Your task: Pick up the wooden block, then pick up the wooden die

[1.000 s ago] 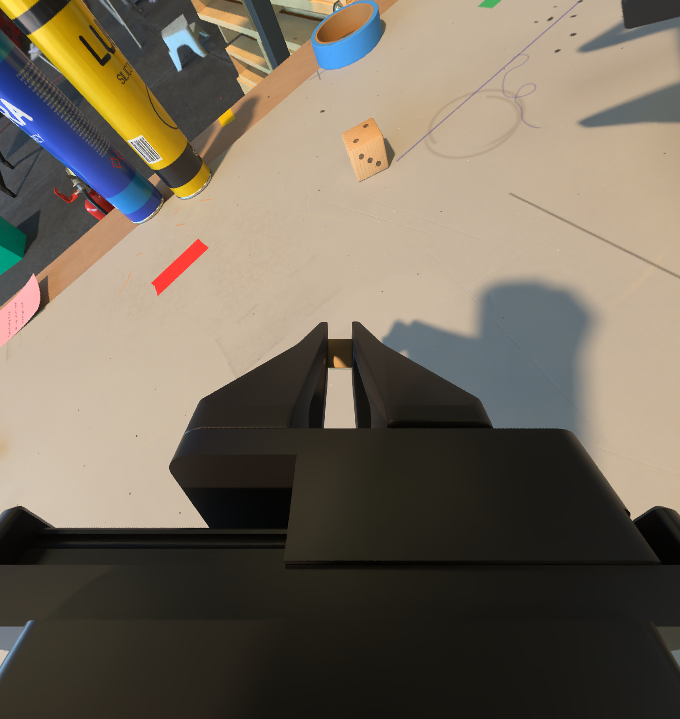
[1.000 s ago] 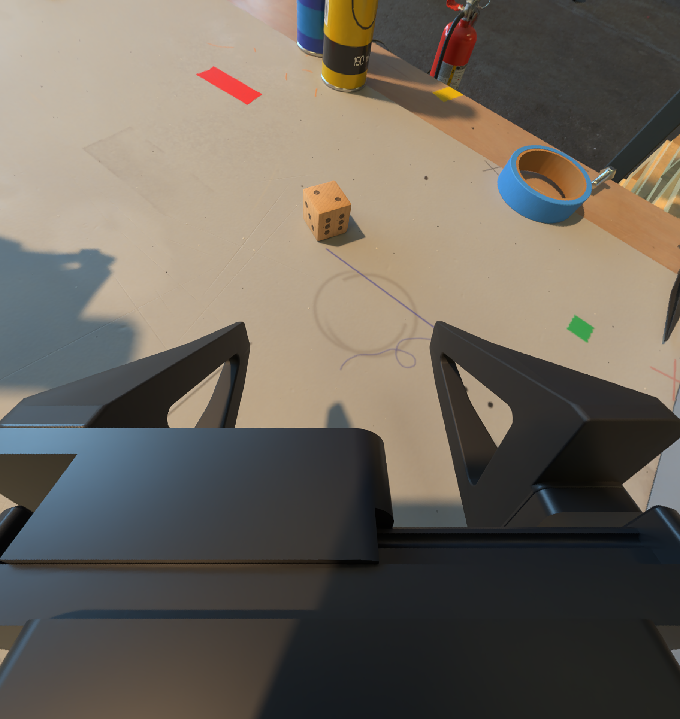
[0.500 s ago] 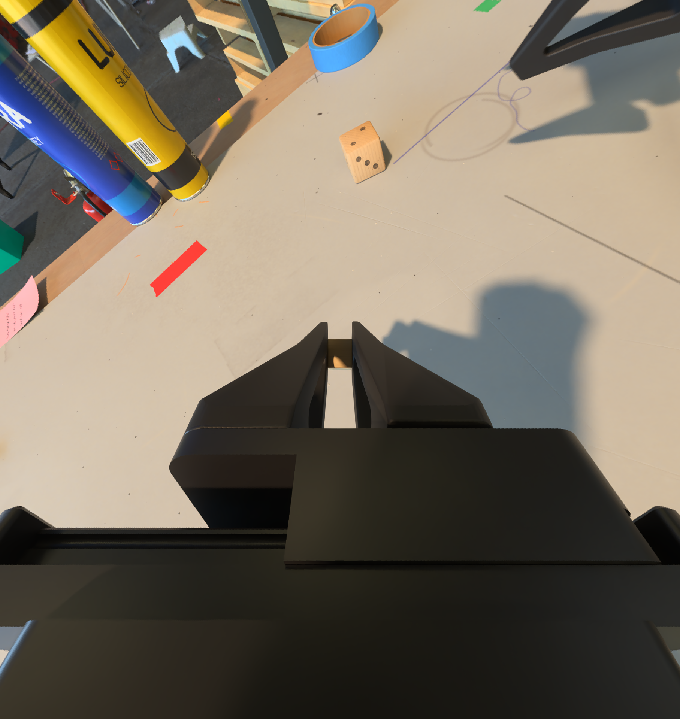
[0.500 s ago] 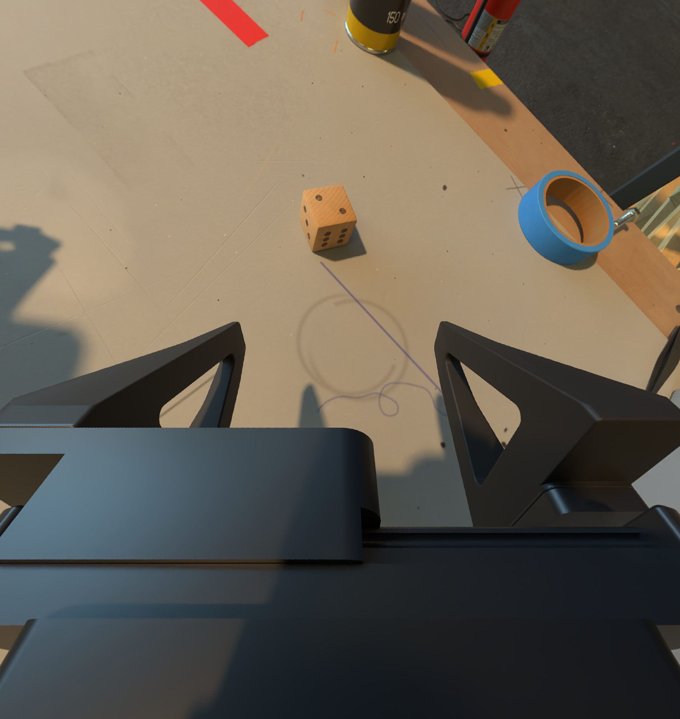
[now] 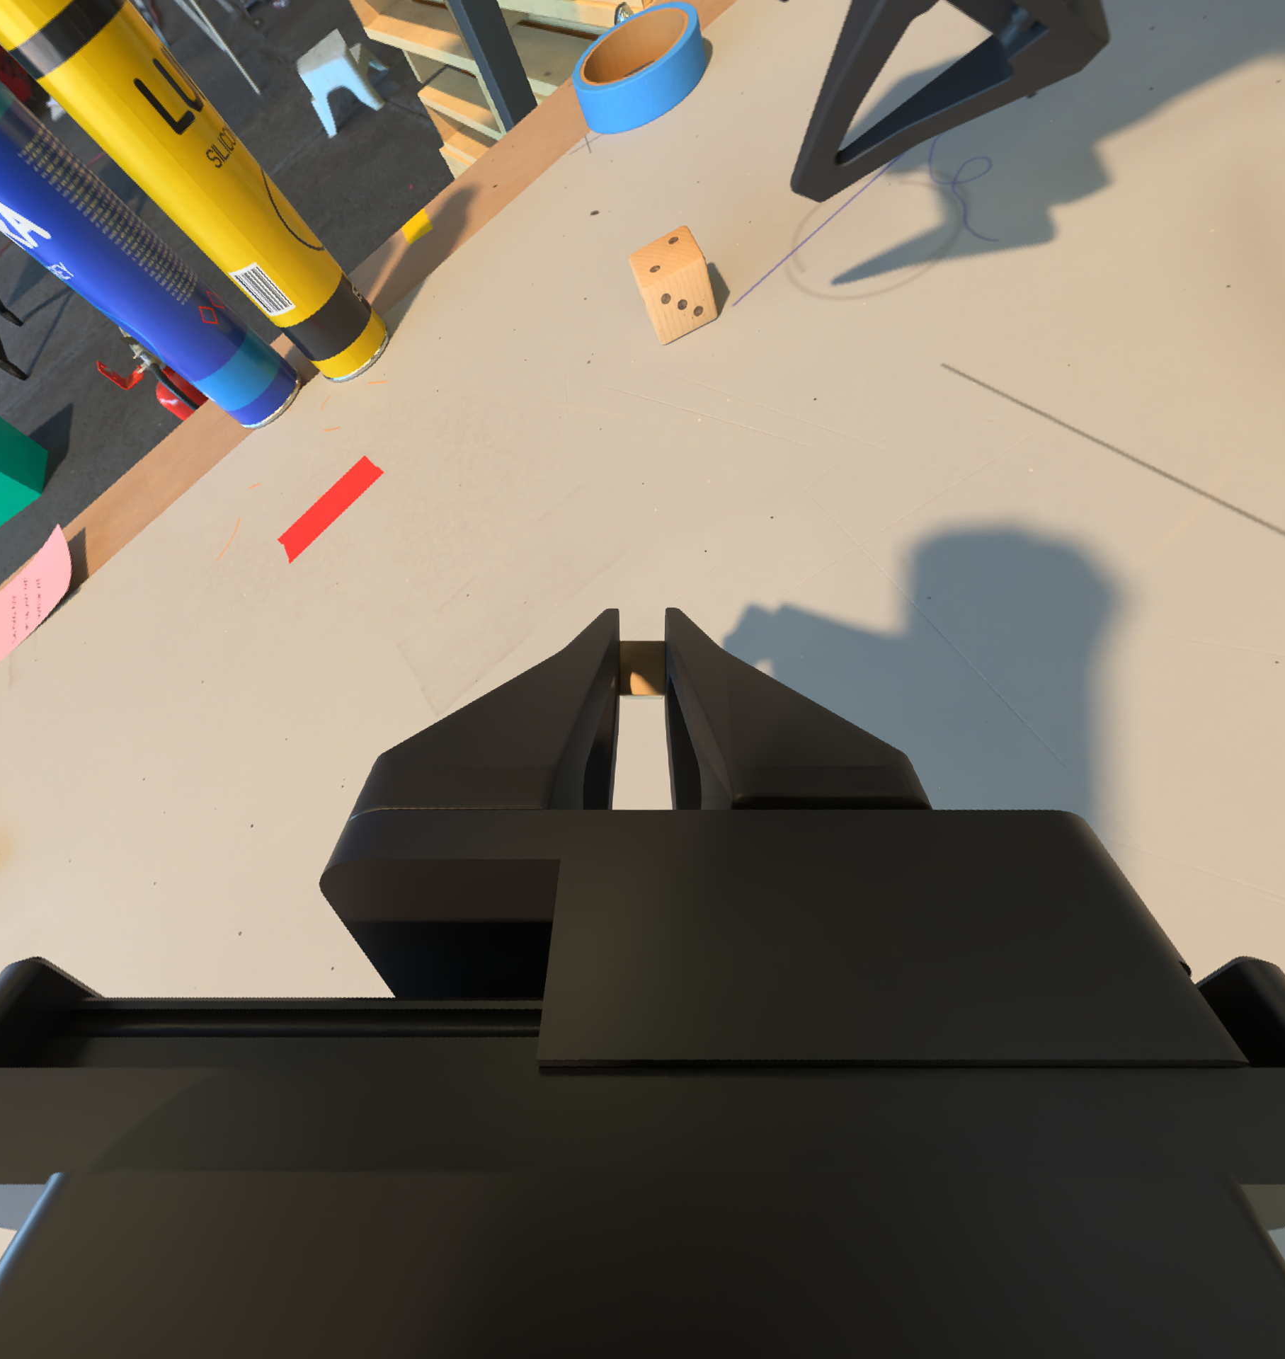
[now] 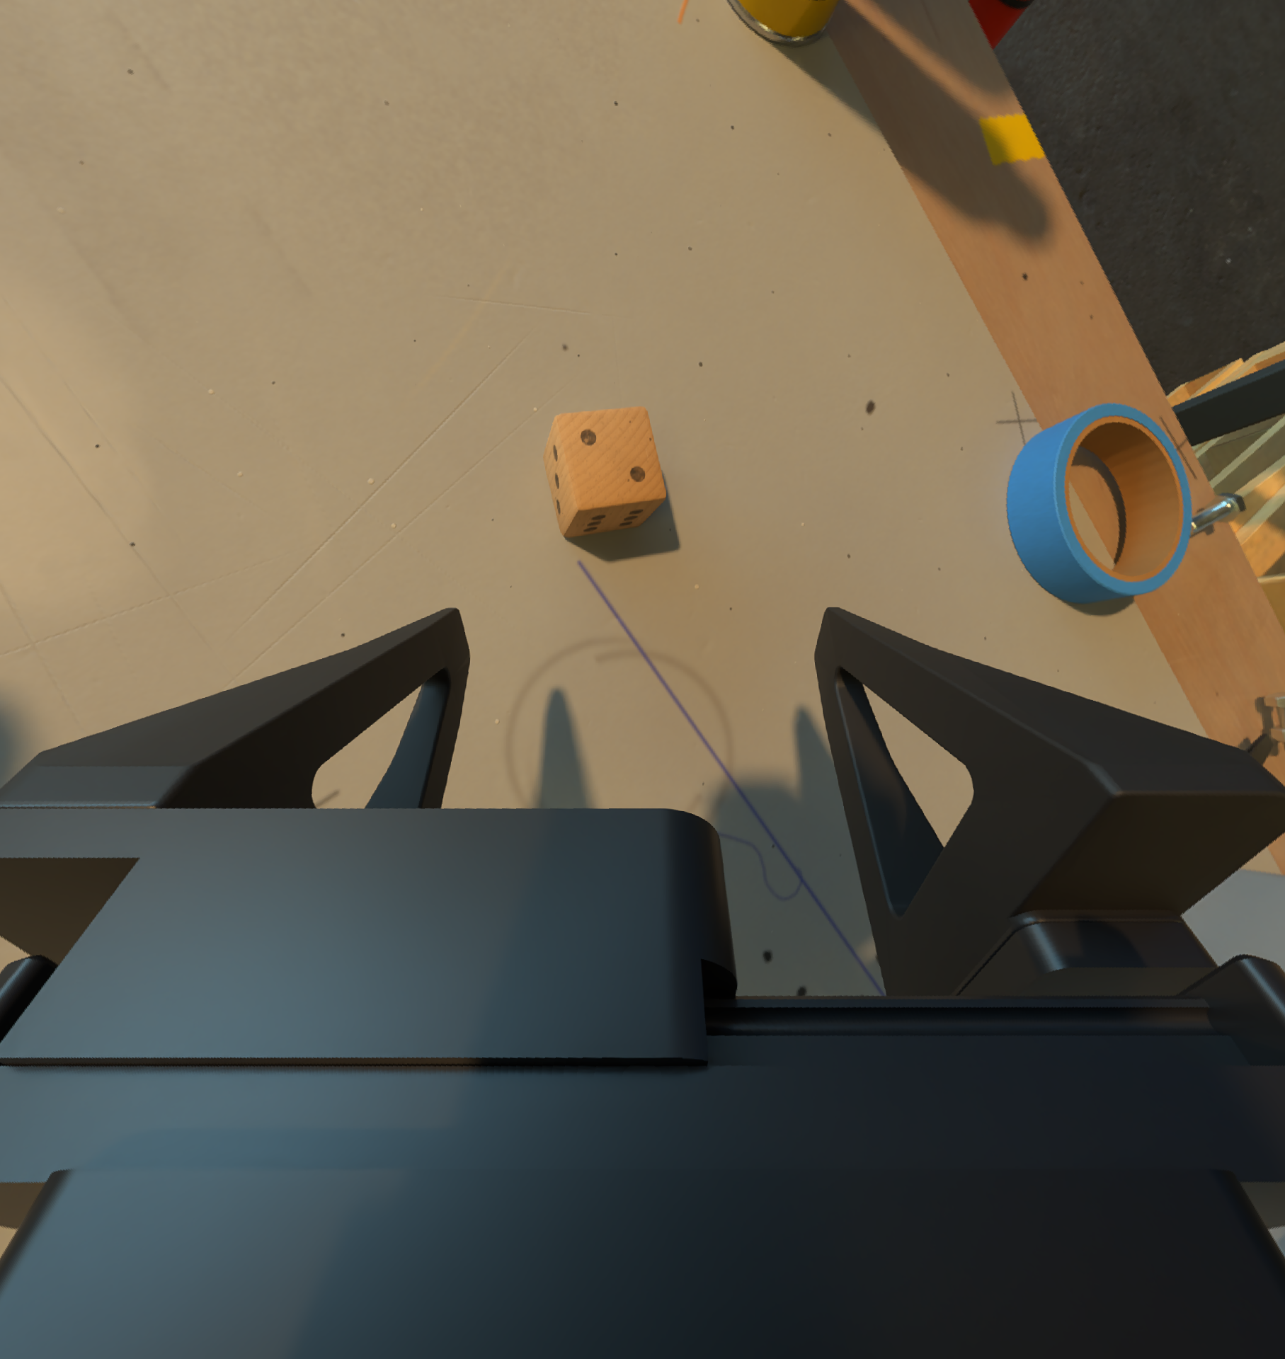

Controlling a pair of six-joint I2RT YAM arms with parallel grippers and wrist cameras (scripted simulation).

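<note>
My left gripper (image 5: 641,625) was closed narrow on the wooden block (image 5: 641,668), of which only a small tan piece showed between the fingers, w/ the shadow on the table (image 5: 698,471) well below, so I judged the block lifted and step 1 done. Step 2 was in hand: my right gripper (image 6: 643,625) hung w/ its fingers wide apart and empty, pointing down at the table. The wooden die (image 6: 604,471) stood on the table just ahead of the fingertips, approx. on the centre line but a bit turned vs. my fingers. It was not between them yet. The blue tape roll (image 6: 1095,504) lay well apart at the table's edge, no obstacle. Next move, in my judgement: go forward and down until the die sits between the fingers, maybe rotate the wrist a little to meet flat faces, then close.
</note>
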